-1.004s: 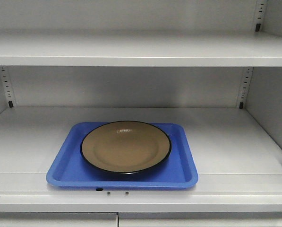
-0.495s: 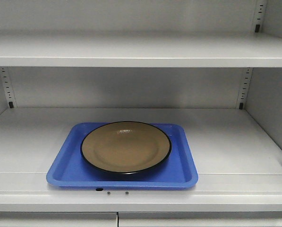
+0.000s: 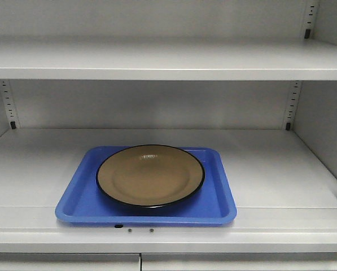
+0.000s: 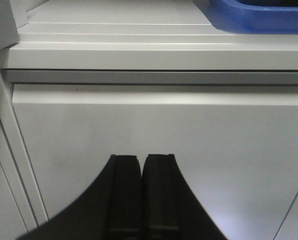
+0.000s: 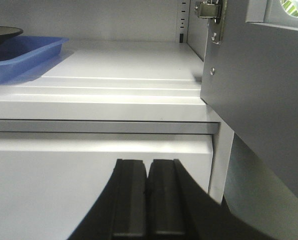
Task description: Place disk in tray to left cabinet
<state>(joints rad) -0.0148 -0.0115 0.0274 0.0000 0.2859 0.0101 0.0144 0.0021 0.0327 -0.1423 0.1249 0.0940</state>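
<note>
The tan disk [image 3: 150, 176] with its thin black rim lies flat in the blue tray [image 3: 219, 200], which rests near the front of the grey cabinet's lower shelf [image 3: 270, 169]. A corner of the tray [image 4: 258, 17] shows at the top right of the left wrist view, and the tray [image 5: 19, 55] with the disk's edge [image 5: 1, 34] sits at the far left of the right wrist view. My left gripper [image 4: 141, 159] is shut and empty, below the shelf edge facing the cabinet's lower panel. My right gripper [image 5: 149, 163] is likewise shut and empty, below the shelf front.
An upper shelf [image 3: 168, 59] spans the cabinet above the tray. Slotted upright strips [image 3: 292, 104] run up the back wall. An open cabinet door [image 5: 258, 90] with a hinge [image 5: 211, 10] stands close on the right of my right gripper. Lower door panels [image 4: 158, 150] face both grippers.
A dark blur at the right edge of the front view is still in sight. The tray and disk have not moved.
</note>
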